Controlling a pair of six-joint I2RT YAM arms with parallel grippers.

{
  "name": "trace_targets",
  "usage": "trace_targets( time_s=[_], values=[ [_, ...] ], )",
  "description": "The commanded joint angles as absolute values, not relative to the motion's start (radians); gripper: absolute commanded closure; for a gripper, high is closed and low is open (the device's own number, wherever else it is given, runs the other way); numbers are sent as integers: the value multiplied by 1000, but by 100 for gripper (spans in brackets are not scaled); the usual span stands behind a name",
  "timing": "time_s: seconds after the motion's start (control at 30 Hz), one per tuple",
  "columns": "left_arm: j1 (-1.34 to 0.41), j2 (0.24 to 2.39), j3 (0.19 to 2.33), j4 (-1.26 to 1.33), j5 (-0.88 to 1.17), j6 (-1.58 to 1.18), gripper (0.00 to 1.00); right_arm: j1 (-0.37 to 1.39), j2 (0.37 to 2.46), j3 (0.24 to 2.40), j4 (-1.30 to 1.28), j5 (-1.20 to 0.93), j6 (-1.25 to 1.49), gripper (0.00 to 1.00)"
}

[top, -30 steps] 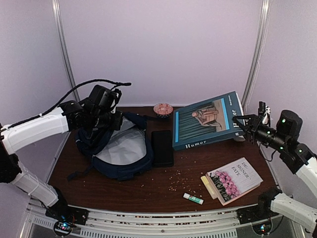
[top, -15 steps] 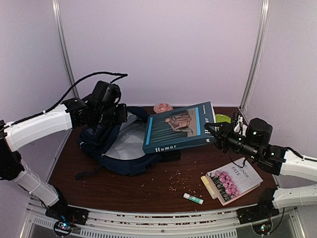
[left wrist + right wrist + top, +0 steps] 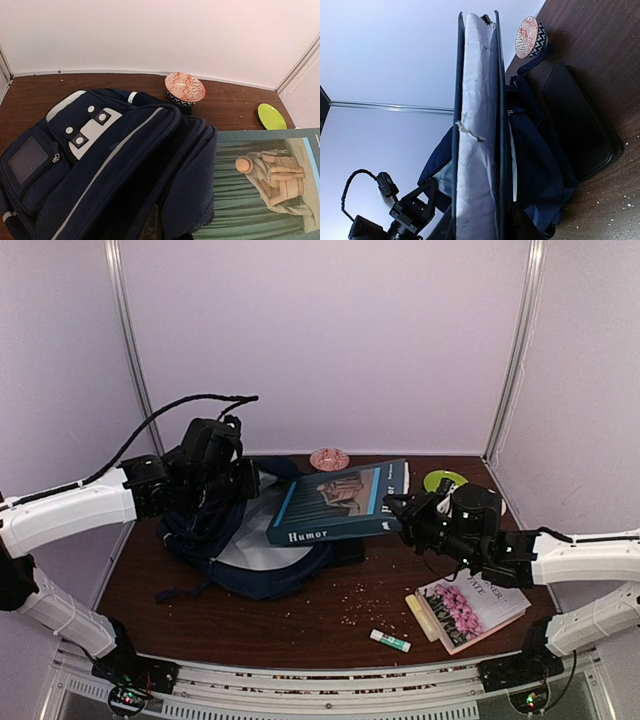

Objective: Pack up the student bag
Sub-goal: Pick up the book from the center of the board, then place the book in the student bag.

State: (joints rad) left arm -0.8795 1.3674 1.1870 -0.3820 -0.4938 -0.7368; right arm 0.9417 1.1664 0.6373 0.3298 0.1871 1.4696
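Student bag (image 3: 250, 560): navy, lies at the left of the tabletop (image 3: 300, 625), mouth open toward the right, pale lining showing; far rim raised

Left pincer (image 3: 238, 483): closed, apparently pinching that raised rim, though its fingers are hidden in its own wrist view

Right pincer (image 3: 398, 512): clamped on the right edge of the "Humor" book (image 3: 335, 502), held flat in the air, its left half over the bag's mouth

Black case (image 3: 580, 125): flat on the tabletop, against the bag's right side, largely covered by the book from above

Patterned bowl (image 3: 329, 458): behind the bag, near the back wall

Green plate (image 3: 444, 480): far right corner

Flowered paperback (image 3: 470, 602): near right, a pale stick (image 3: 420, 615) along its left edge

Glue stick (image 3: 390, 641): near edge

Crumbs (image 3: 350, 600): scattered in front of the bag
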Motion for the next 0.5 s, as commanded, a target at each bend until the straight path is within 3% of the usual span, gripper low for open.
trace_targets(
  time_s=[0.0, 0.37, 0.47],
  values=[
    [-894, 1303, 1193, -173, -488, -707, 100, 971, 1241, 730, 376, 168, 1487, 89],
    [-894, 1295, 1156, -145, -476, -696, 100, 1031, 1452, 799, 389, 10, 1482, 83],
    [-895, 1297, 1152, -141, -471, -695, 100, 1036, 1510, 841, 418, -59, 1445, 64]
  ],
)
